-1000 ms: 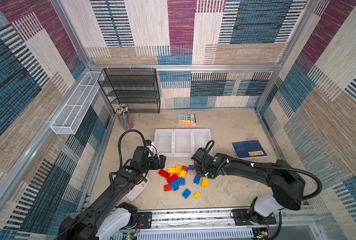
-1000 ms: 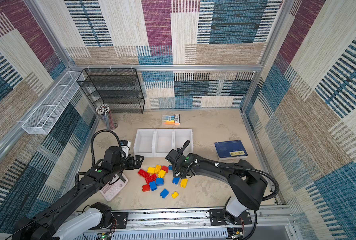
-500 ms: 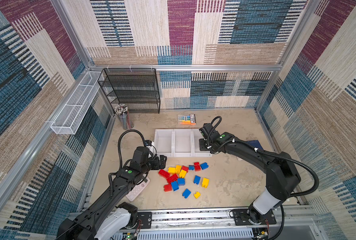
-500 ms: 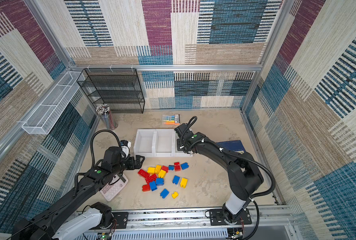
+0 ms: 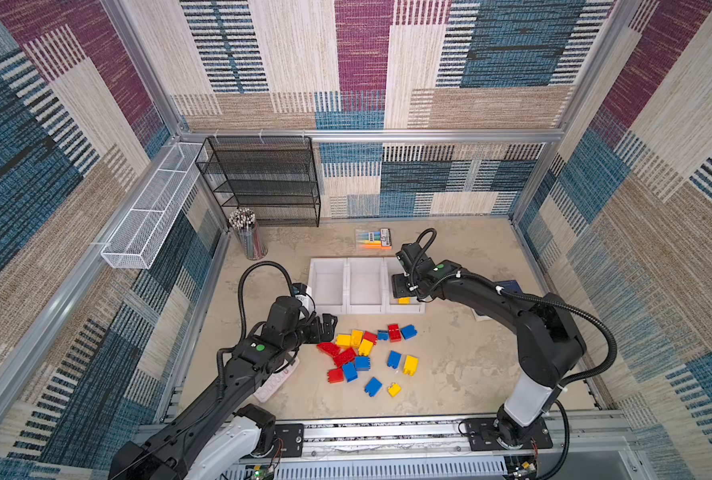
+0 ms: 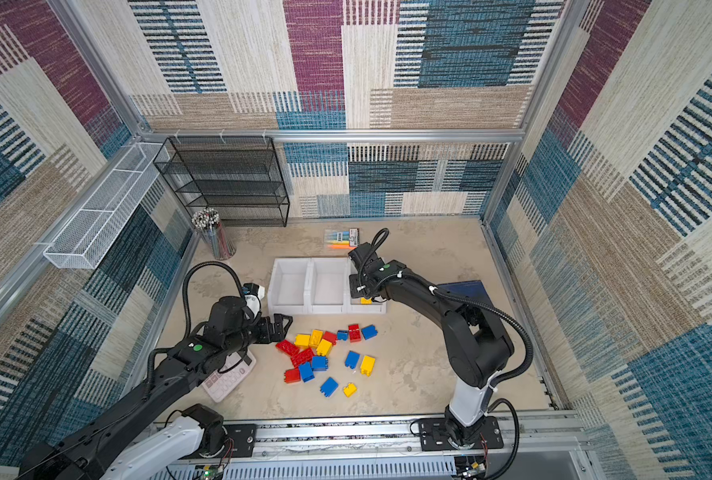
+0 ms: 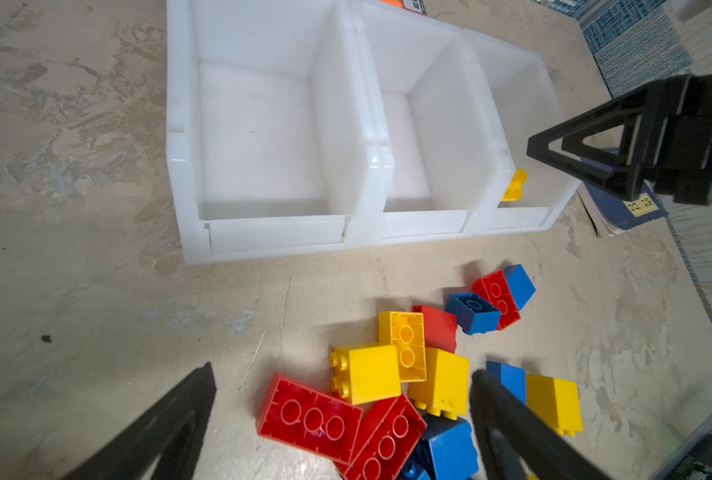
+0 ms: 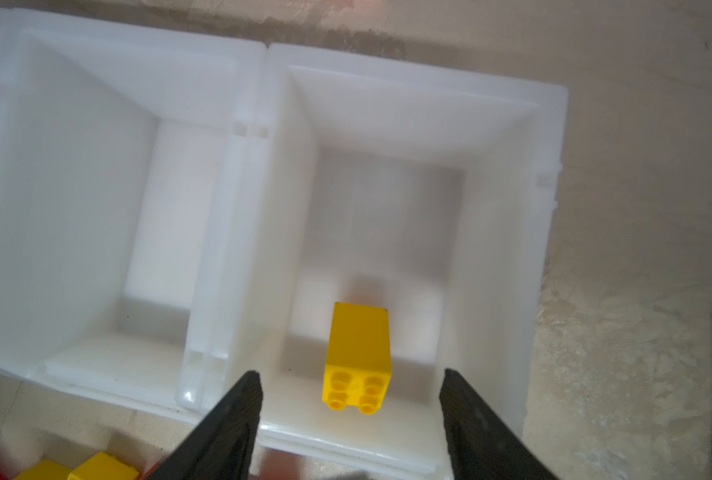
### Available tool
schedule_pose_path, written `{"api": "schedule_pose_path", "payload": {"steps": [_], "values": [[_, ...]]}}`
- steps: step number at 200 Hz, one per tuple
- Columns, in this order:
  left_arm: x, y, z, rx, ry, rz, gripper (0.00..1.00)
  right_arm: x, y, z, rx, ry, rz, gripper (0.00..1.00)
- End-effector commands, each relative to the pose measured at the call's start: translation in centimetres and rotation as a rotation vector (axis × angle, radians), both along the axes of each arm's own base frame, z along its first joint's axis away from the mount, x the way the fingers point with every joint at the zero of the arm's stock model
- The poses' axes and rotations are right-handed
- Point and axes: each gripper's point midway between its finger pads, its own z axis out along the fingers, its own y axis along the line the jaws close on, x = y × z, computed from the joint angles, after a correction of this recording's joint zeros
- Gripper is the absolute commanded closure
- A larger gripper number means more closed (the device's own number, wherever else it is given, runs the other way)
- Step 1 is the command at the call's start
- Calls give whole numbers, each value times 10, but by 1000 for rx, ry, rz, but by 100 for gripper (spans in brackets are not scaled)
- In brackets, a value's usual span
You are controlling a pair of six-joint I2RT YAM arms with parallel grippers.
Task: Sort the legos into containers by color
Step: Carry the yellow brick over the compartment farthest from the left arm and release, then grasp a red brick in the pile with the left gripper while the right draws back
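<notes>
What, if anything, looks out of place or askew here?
Nothing damaged or spilled. The one yellow brick in the end bin lies on its side, studs toward the low front wall; the loose legos are tumbled, some upside down.

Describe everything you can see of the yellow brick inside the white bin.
The yellow brick is a small, glossy plastic block with four round studs. It lies on its side, alone on the floor of the rightmost bin, studs toward the low front wall. The right gripper hangs open above, not touching it.
</notes>
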Motion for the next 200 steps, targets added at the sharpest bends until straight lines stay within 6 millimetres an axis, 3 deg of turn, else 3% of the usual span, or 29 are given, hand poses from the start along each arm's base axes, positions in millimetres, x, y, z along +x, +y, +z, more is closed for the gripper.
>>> {"api": "schedule_pose_path", "payload": {"steps": [1,28,50,120,200], "values": [[-2,-2,-1,3,12,-4,2,1,-3,19,14,-43,-7,24],[-4,-10,1,4,10,-39,2,-10,-10,41,44,-76,-12,23],[-6,-16,1,12,16,-67,3,-25,-20,47,56,-77,-24,23],[-11,-56,-3,93,35,-203,5,-79,-51,25,87,-8,-81,22],[-19,-121,-33,187,123,-350,12,-98,-63,18,105,11,-113,23]]}}
